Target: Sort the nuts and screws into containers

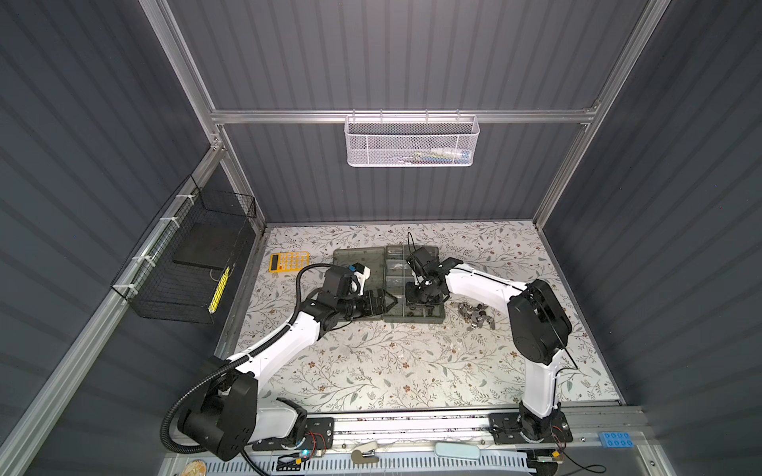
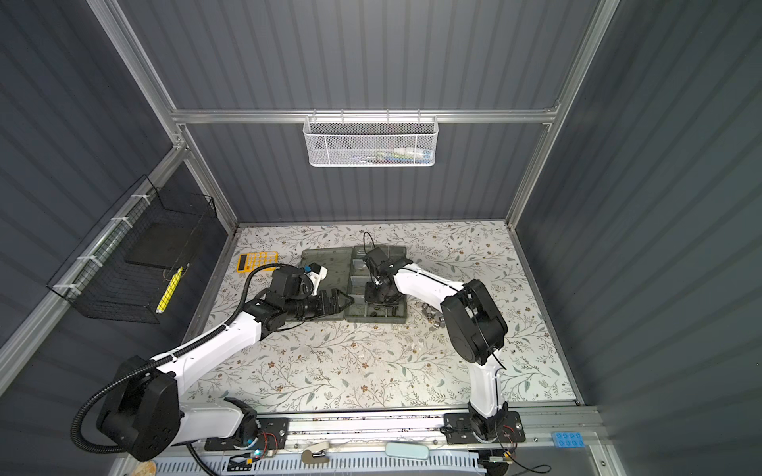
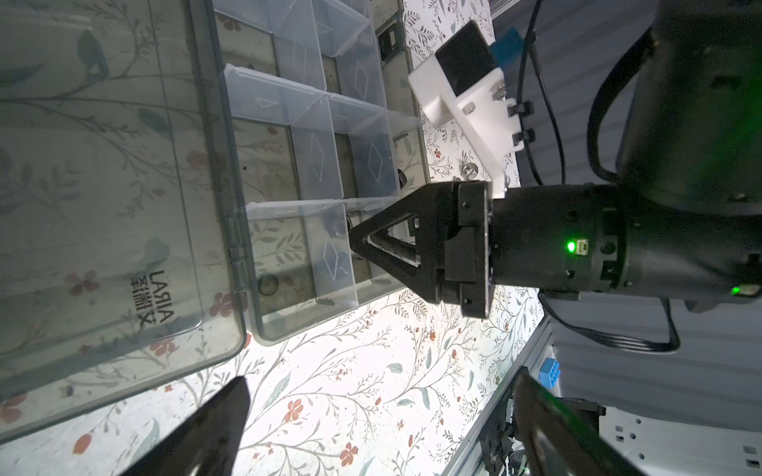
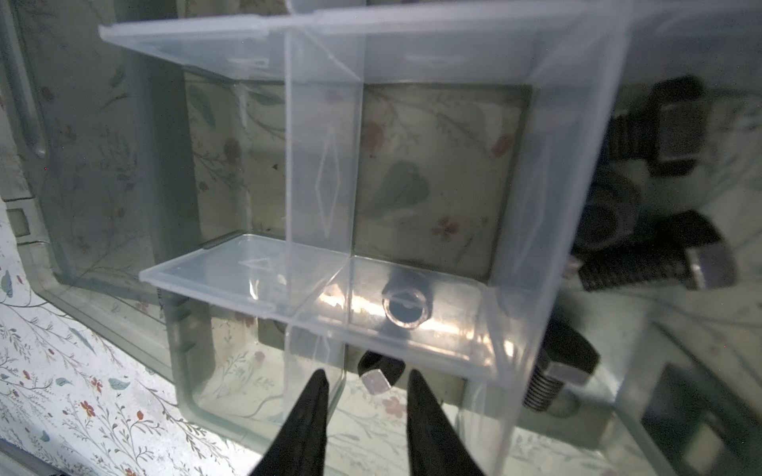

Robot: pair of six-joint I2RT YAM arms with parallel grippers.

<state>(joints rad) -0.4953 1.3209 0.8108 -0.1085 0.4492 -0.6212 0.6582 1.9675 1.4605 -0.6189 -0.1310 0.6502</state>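
Note:
The containers (image 1: pixel 437 319) are cells of a grey-green organizer case at mid-table, with clear dividers (image 4: pixel 321 165). My right gripper (image 4: pixel 367 383) points down into a near cell, open. A small black nut with one shiny face (image 4: pixel 376 378) sits just beyond its tips, touching neither finger. Behind a divider lies a silver nut (image 4: pixel 406 307), and black screws (image 4: pixel 651 255) fill the neighbouring cell. Loose screws and nuts (image 1: pixel 476 315) are heaped on the table right of the case. My left gripper (image 3: pixel 379 395) hovers open and empty at the case's hinge side (image 1: pixel 385 305).
The case's flat lid (image 1: pixel 354 263) lies open to the left. A yellow calculator (image 1: pixel 288 261) sits at the back left. A white mesh basket (image 1: pixel 412 142) hangs on the rear wall and a black wire basket (image 1: pixel 194 255) on the left wall. A black ring (image 3: pixel 267 284) lies in one cell.

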